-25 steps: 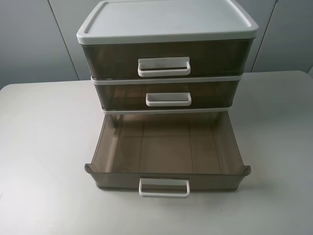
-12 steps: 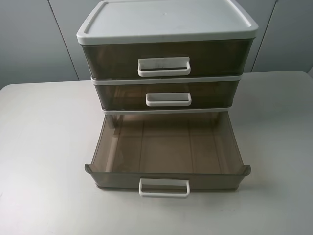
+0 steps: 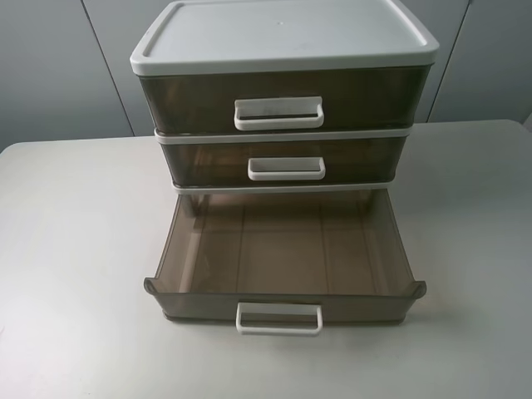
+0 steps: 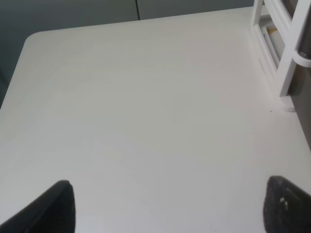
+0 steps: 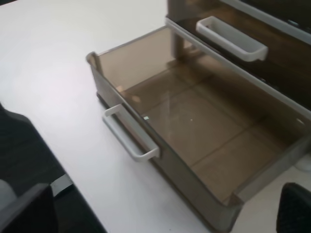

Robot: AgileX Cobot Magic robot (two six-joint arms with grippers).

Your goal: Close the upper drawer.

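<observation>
1. The white table (image 3: 75, 249) is sitting under the three-drawer unit (image 3: 283, 37), its rounded corner showing in the left wrist view.
2. The bottom drawer (image 3: 283, 249) is standing pulled far out and looking empty, its white loop handle (image 3: 278, 319) facing the front edge.
3. The top drawer (image 3: 283, 100) is sitting pushed in beneath the white lid (image 3: 283, 33).
4. Grey wall panels (image 3: 58, 75) are standing behind.

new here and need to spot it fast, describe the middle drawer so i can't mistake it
Find the three-drawer unit on the table. The middle drawer is its shallow middle tier, shut, with the smallest white handle; the top-tier drawer is taller, and the bottom-tier drawer is pulled out.
</observation>
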